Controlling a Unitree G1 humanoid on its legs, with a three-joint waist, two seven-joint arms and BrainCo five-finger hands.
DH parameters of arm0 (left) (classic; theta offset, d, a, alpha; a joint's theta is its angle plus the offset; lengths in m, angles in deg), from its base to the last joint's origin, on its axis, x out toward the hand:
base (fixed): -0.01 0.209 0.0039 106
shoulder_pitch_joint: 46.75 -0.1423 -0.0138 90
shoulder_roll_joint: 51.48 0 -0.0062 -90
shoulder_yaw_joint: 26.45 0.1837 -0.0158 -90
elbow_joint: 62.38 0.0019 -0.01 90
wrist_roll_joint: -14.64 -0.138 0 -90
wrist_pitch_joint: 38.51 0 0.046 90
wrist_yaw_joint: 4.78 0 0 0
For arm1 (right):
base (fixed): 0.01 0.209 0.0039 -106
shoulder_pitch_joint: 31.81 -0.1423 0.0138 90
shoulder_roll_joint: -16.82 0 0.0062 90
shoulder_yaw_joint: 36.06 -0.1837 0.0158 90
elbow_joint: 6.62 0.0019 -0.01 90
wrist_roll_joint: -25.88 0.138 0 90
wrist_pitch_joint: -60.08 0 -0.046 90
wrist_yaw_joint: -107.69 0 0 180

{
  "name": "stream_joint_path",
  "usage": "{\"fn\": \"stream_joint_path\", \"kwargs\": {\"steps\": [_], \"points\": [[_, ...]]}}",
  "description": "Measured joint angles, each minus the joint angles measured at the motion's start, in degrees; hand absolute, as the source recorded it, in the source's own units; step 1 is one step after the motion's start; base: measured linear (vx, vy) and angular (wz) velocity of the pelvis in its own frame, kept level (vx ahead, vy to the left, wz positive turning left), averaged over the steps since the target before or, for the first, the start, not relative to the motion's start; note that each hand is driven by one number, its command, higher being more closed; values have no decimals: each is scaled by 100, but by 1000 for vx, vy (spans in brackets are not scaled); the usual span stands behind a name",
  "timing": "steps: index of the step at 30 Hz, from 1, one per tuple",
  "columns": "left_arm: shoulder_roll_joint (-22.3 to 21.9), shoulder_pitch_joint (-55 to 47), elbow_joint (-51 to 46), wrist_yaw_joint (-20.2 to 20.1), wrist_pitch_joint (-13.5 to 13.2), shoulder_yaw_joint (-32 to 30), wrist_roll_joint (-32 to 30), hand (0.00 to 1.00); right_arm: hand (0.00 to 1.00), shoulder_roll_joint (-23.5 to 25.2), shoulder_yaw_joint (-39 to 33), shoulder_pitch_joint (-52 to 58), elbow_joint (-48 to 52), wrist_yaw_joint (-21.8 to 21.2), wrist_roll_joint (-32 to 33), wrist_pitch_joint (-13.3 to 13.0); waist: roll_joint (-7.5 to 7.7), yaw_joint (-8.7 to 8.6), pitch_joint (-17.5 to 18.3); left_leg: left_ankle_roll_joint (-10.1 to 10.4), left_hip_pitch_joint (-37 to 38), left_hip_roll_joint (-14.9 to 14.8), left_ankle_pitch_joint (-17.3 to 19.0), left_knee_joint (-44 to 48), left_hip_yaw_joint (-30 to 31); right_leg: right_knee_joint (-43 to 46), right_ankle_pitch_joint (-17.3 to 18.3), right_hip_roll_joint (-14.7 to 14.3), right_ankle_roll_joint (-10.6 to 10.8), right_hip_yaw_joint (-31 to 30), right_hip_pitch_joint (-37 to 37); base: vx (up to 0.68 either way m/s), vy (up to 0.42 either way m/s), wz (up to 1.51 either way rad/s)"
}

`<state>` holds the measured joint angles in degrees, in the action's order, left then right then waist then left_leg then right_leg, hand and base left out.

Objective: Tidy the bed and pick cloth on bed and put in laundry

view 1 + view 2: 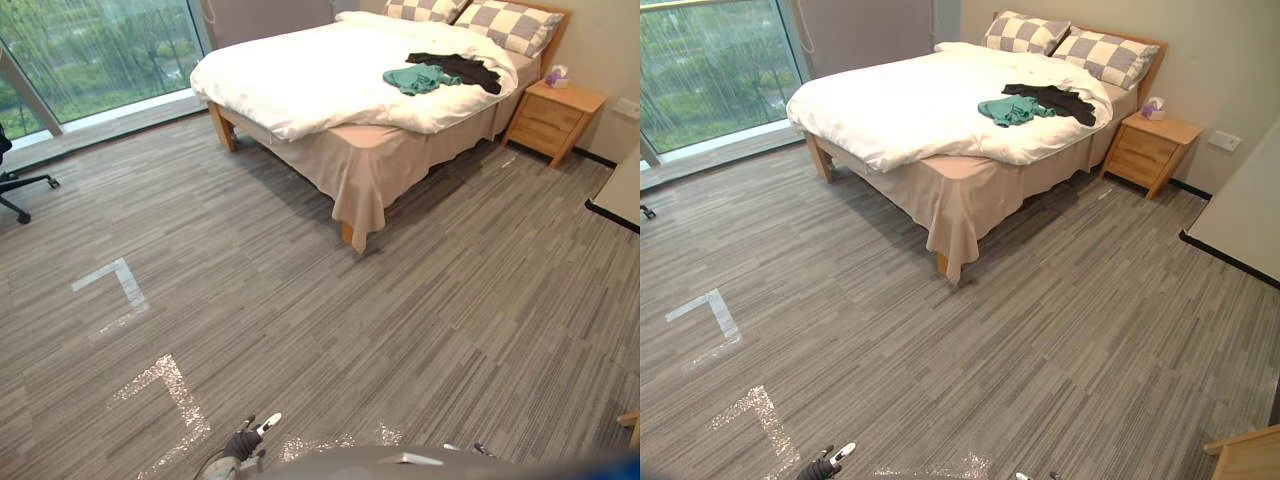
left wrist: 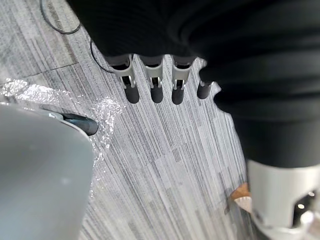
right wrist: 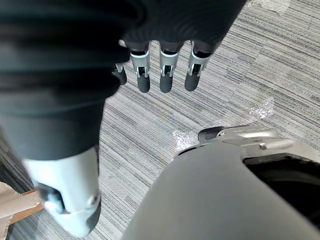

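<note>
Clothes wait across the room: a bunched green cloth (image 1: 420,78) and a black cloth (image 1: 462,68) lie touching one another on the white duvet (image 1: 310,75) of the bed (image 1: 380,165), close to the checked pillows (image 1: 505,25) and toward the side that faces the wooden nightstand (image 1: 555,118). The black cloth is the longer piece, and its length runs slantwise from the middle of the bed toward that nightstand-side edge. The green one sits on its nearer, inward end.

Both garments are well apart from the robot, ahead and to its right. The left robot hand (image 2: 156,85) hangs low over the floor (image 1: 400,320) with fingers straight and slack, holding nothing. The right robot hand (image 3: 166,75) hangs the same way, fingers loose and empty. By its side the right arm looks the nearer to the clothes, though neither can reach them before the open floor between is crossed, most likely along the bed's nightstand flank.

Grey striped carpet tiles cover the room, with silvery tape marks (image 1: 120,285) near the robot. A large window (image 1: 90,50) fills the wall to the left, an office chair (image 1: 15,185) stands below it, and a pale wall (image 1: 1240,220) juts in at the right.
</note>
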<state>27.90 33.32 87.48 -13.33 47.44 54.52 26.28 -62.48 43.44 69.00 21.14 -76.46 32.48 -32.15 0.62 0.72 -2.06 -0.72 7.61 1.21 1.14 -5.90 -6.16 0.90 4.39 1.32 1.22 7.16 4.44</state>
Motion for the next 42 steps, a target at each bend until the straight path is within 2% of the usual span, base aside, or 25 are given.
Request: {"fn": "stream_joint_path", "kwargs": {"steps": [7,13,15,16,18,19,20,21,23,24,25,26,27,28,29,32,33,34,35,37,38,39,40,41,42], "points": [[18,45,-9,-48,234,1,-4,0,0,0,-6,18,50,0,15,-3,-7,-16,18,-18,-33,-6,-11,2,-37,-79,-61,-12,-30,-11,5,11,-4,-2],[25,102,-16,-108,269,-5,-302,0,0,9,-25,20,51,51,228,-4,-5,-22,-37,20,59,-18,14,30,-110,154,19,-9,-43,-41,-25,54,-10,-5],[31,190,-14,-114,380,-5,-511,0,0,12,-46,12,127,117,494,-3,-17,-25,-145,50,120,-35,61,31,-207,1330,340,65,157,-93,-525,-28,-3,-18],[30,208,-16,-113,385,-5,-546,0,0,12,-49,12,168,122,536,-2,-13,-30,-190,53,151,-36,76,32,-226,1616,369,85,198,-94,-652,-52,20,-19],[89,208,-67,-107,419,-44,-645,0,0,125,-169,30,291,168,667,-3,19,-57,-279,-49,206,-52,168,168,-418,3037,447,232,197,-64,-1317,-63,44,-27],[99,209,-117,-106,449,-81,-662,0,0,161,-222,30,291,171,669,0,57,-55,-293,-68,232,-47,189,201,-457,3192,509,308,164,16,-1366,-38,51,-39],[107,204,-242,-100,504,-217,-670,0,0,252,-350,37,287,188,672,4,147,-41,-294,-49,260,-51,275,323,-550,3357,564,528,124,199,-1414,-12,25,-50],[135,192,-244,-94,504,-284,-670,0,0,321,-444,38,284,210,693,19,206,-28,-303,17,239,-114,440,487,-605,3127,563,696,125,283,-1385,-8,5,-50],[145,231,-237,-87,545,-280,-672,0,0,335,-488,39,278,208,796,68,196,-42,-300,96,163,-243,555,627,-645,2721,561,727,127,306,-1363,17,-83,-41],[149,294,-231,-77,614,-273,-678,0,0,337,-513,32,291,212,911,89,168,-79,-322,153,43,-470,696,817,-717,2141,515,703,190,341,-1389,55,-163,-34],[148,316,-229,-67,617,-268,-681,0,0,337,-513,28,296,214,922,98,165,-87,-326,195,-2,-534,728,869,-731,1986,490,697,215,357,-1405,133,-317,-24],[136,390,-216,-14,612,-237,-718,0,0,340,-508,20,301,216,1019,125,168,-107,-349,288,-74,-671,797,980,-745,1655,396,713,239,445,-1415,132,-279,-21],[90,500,-215,4,586,-220,-840,0,0,360,-462,15,328,216,1035,130,221,-107,-422,487,-62,-870,922,1134,-819,1229,169,778,200,496,-1395,151,-302,-23],[75,526,-214,10,581,-223,-856,0,0,372,-458,23,335,215,1037,132,246,-106,-438,565,-56,-925,970,1183,-878,1206,5,809,237,569,-1383,142,-276,-35],[29,561,-200,14,571,-221,-887,0,0,365,-456,52,334,208,1038,141,241,-105,-447,703,-12,-1068,1074,1305,-949,1274,-284,776,143,788,-1342,234,-354,-30],[-187,662,-131,-26,541,-98,-1126,0,0,255,-413,37,395,164,1024,151,52,-187,-554,878,423,-1518,1120,1364,-1165,2152,501,429,-150,856,-1408,324,-340,-23],[-256,663,-131,-31,498,-77,-1272,0,0,254,-464,32,399,93,1015,149,17,-258,-498,898,572,-1635,995,1365,-1194,2379,864,329,-220,918,-1362,210,-214,2],[-261,657,-132,-32,490,-79,-1293,0,0,255,-471,29,397,88,1015,149,15,-266,-481,881,569,-1655,980,1403,-1191,2379,897,316,-226,927,-1342,274,-274,10],[-297,623,-156,-33,478,-109,-1345,0,0,252,-484,45,385,81,1001,184,8,-279,-401,849,477,-1772,961,1794,-1162,2321,1023,238,-289,952,-1204,316,-276,3],[-389,593,-263,-27,442,-312,-1358,0,0,202,-510,55,379,44,909,242,-96,-286,-292,792,-91,-2110,919,3254,-725,2076,1114,21,-305,936,-880,402,-293,-11],[-463,540,-298,-32,395,-437,-1329,0,0,145,-524,43,390,2,765,253,-199,-279,-225,717,-540,-2255,592,4277,-261,1888,1140,-145,-355,868,-656,369,-142,-38],[-480,466,-343,-19,302,-508,-1214,0,0,78,-476,35,392,-20,562,255,-235,-253,-210,819,-1069,-2326,129,5403,142,1678,1168,-287,-489,717,-355,405,-112,-43],[-492,429,-423,-15,248,-509,-1197,0,0,49,-452,24,395,-25,499,254,-263,-249,-203,817,-1241,-2309,189,5782,240,1631,1194,-318,-594,650,-233,451,-59,-46],[-522,422,-508,13,146,-495,-1075,0,0,32,-449,7,393,-23,293,279,-274,-210,-217,820,-1606,-2107,442,6479,422,1499,1242,-327,-678,504,27,469,-14,-50],[-529,460,-527,21,70,-455,-954,0,0,6,-431,-2,376,-24,89,350,-237,-95,-234,807,-1935,-1748,789,6772,504,1272,1186,-266,-615,378,351,444,6,-57]]}}
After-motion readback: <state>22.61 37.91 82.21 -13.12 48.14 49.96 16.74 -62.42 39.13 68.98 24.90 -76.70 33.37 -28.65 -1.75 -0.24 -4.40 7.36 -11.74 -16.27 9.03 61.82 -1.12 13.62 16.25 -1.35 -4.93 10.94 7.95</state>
